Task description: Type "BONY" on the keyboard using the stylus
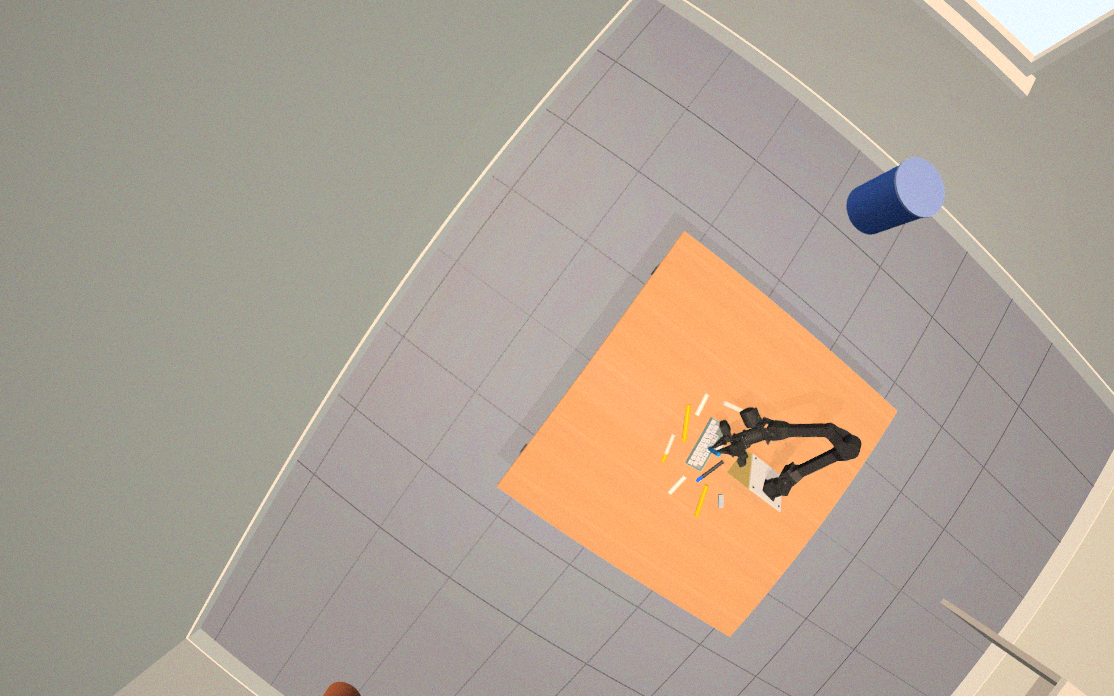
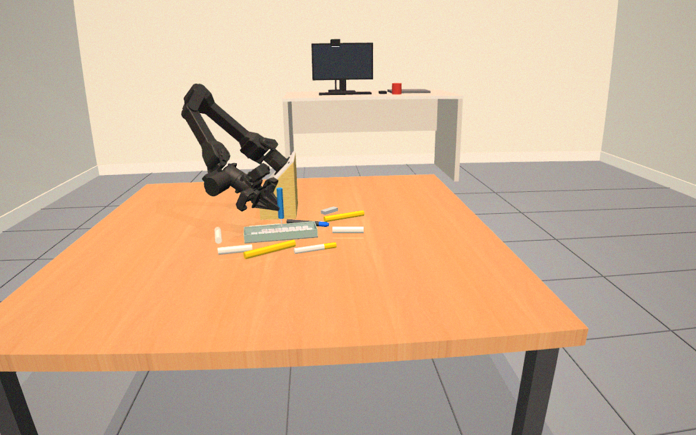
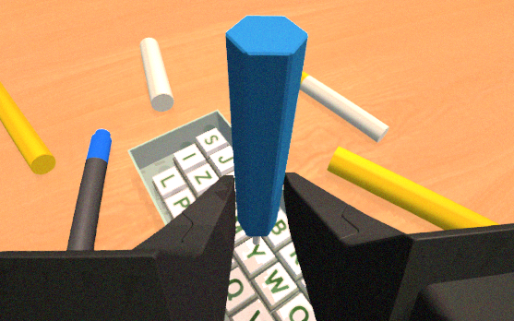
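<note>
My gripper [image 2: 278, 208] [image 3: 258, 184] is shut on the blue stylus [image 1: 713, 450] [image 2: 280, 197] [image 3: 264, 101], which stands upright with its thin metal tip down. The keyboard [image 2: 285, 235] [image 3: 174, 134] is a grey-green tray of white keys with green letters. In the wrist view the tip is at the upper edge of the Y key [image 3: 255, 255]; whether it touches is not clear. The B key [image 3: 279, 229] is just beyond and right of the tip, and the O key [image 3: 299, 314] is nearer the bottom edge. The N key cannot be made out. The fingers hide part of the keyboard.
A black marker with a blue end [image 2: 302, 222] [image 3: 88, 203] lies beside the keyboard. Yellow sticks [image 2: 270, 249] [image 3: 400, 191], white sticks [image 2: 347, 229] [image 3: 156, 76] and a grey block [image 2: 329, 210] lie around it. A wedge-shaped stand [image 2: 289, 191] is behind the stylus in the exterior view.
</note>
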### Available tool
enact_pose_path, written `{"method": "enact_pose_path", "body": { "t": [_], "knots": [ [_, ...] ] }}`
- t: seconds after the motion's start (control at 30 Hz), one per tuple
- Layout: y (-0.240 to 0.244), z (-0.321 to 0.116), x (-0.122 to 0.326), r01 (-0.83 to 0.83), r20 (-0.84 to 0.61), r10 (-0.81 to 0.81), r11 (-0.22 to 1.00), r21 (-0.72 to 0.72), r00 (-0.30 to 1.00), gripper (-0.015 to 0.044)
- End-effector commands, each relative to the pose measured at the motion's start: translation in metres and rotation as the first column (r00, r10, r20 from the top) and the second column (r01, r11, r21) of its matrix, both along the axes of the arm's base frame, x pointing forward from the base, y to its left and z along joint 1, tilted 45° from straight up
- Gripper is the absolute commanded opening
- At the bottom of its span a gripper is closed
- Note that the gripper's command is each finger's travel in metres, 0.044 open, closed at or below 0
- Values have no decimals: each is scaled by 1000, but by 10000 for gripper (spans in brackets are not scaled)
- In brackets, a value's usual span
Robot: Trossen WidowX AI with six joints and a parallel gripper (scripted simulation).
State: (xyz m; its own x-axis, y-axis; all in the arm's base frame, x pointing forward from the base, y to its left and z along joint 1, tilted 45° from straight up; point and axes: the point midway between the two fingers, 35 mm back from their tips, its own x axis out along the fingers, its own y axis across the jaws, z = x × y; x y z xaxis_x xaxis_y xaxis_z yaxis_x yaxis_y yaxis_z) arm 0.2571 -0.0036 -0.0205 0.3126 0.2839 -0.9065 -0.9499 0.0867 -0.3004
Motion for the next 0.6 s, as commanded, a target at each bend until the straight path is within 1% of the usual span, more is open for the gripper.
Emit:
{"method": "enact_pose_path", "body": {
  "t": [0.0, 0.57],
  "knots": [
    [0, -1, 1, -7, 3, 7, 1000, 2, 1000, 81],
    [-9, -10, 3, -7, 2, 7, 1000, 2, 1000, 81]
  ]
}}
